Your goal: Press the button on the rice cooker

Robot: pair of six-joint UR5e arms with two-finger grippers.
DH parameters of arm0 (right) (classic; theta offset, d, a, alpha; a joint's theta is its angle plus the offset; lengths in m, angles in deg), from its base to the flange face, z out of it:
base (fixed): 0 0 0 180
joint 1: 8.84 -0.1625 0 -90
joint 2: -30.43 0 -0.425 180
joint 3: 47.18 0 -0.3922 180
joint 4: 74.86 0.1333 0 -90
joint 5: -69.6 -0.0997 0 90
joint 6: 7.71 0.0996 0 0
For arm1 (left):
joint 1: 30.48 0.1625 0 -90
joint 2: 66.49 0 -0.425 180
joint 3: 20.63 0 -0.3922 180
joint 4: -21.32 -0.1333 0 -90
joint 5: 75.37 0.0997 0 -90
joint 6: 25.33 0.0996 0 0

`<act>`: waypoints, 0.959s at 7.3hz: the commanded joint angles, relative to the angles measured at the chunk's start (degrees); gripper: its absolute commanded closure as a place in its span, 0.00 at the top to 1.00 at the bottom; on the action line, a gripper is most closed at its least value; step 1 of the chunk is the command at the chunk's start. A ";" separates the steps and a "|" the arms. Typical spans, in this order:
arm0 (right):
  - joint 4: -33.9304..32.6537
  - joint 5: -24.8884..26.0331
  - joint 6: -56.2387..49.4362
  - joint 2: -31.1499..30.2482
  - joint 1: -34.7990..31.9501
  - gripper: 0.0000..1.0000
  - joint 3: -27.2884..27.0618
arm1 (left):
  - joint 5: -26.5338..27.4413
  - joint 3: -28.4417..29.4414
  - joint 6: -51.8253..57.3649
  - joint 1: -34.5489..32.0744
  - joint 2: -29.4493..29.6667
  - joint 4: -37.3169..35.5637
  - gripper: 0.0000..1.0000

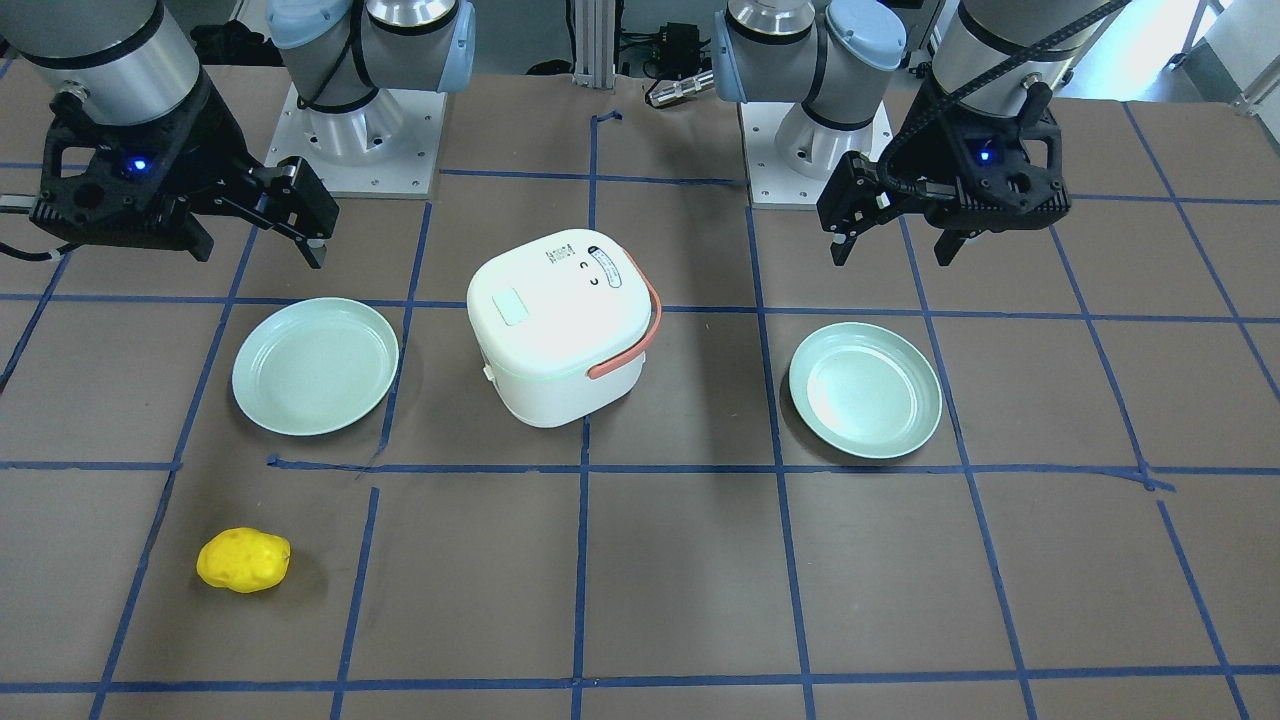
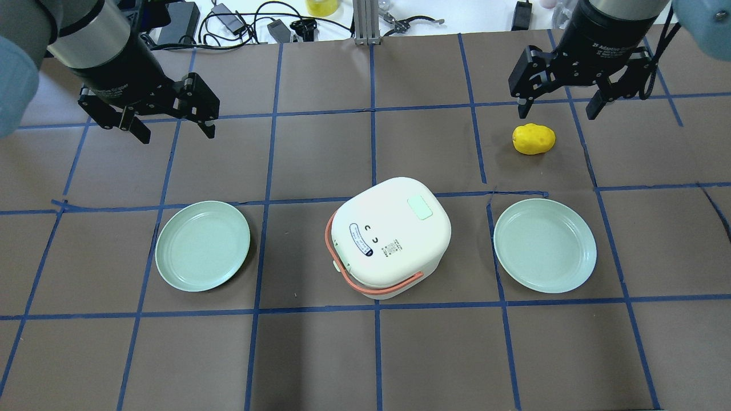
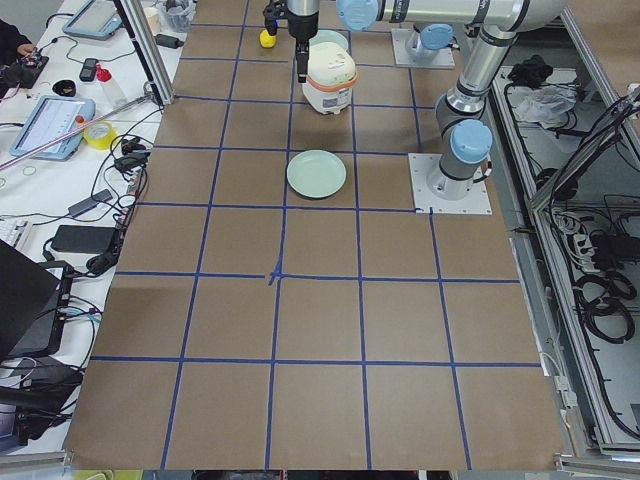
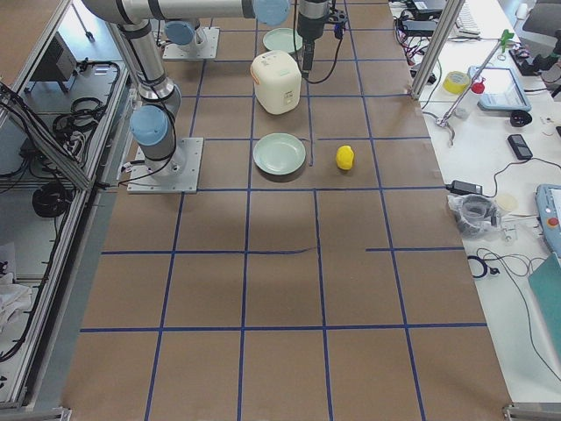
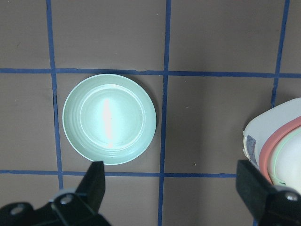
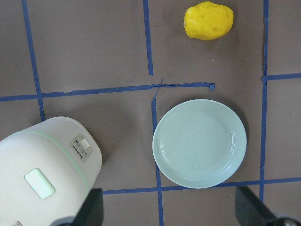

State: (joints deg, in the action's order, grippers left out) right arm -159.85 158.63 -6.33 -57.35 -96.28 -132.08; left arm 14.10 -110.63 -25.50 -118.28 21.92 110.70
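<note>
the rice cooker (image 2: 391, 237) stands upright at the middle of the table (image 2: 320, 354), lid shut, on a crossing of the blue tape lines (image 2: 374, 354). we note a pale green rectangular button (image 2: 421, 208) on the lid, at the corner turned away from the robot and toward its right side. nothing touches it. the right wrist view shows in addition a small switch panel (image 6: 83, 147) on the side wall below that corner. the salmon handle (image 2: 394, 282) lies folded down around the edge nearest the robot. two pale green plates flank the cooker, each apart from it: the left plate (image 2: 203, 245) on the robot's left and the right plate (image 2: 544, 245) on its right. both plates carry nothing. a yellow lumpy object (image 2: 533, 138) lies on the table beyond the right plate, on the operators' side, separate from the plate. the left gripper (image 2: 176, 132) hangs above the table on the left plate's side, jaws spread wide and holding nothing. in its wrist view the left plate lies ahead of the left-hand fingertip and the cooker's edge shows at the right border. the right gripper (image 2: 557, 107) hangs above the table near the yellow object, jaws likewise spread wide and holding nothing. neither gripper is in contact with the cooker.
</note>
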 commanded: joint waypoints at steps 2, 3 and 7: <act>-0.09 -0.09 0.12 -0.02 -0.01 1.00 0.17 | 0.00 0.00 0.00 0.00 0.00 0.00 1.00; -0.61 -0.26 -0.05 -0.02 -0.01 1.00 0.70 | 0.00 0.00 -0.09 0.00 0.00 0.00 1.00; -0.97 -0.44 0.56 -0.02 -0.18 1.00 2.10 | 0.00 0.00 0.00 0.00 0.00 0.00 1.00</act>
State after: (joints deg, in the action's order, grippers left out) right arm -160.72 158.53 -5.95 -57.39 -96.39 -130.92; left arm 14.10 -110.63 -25.57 -118.28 21.92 110.70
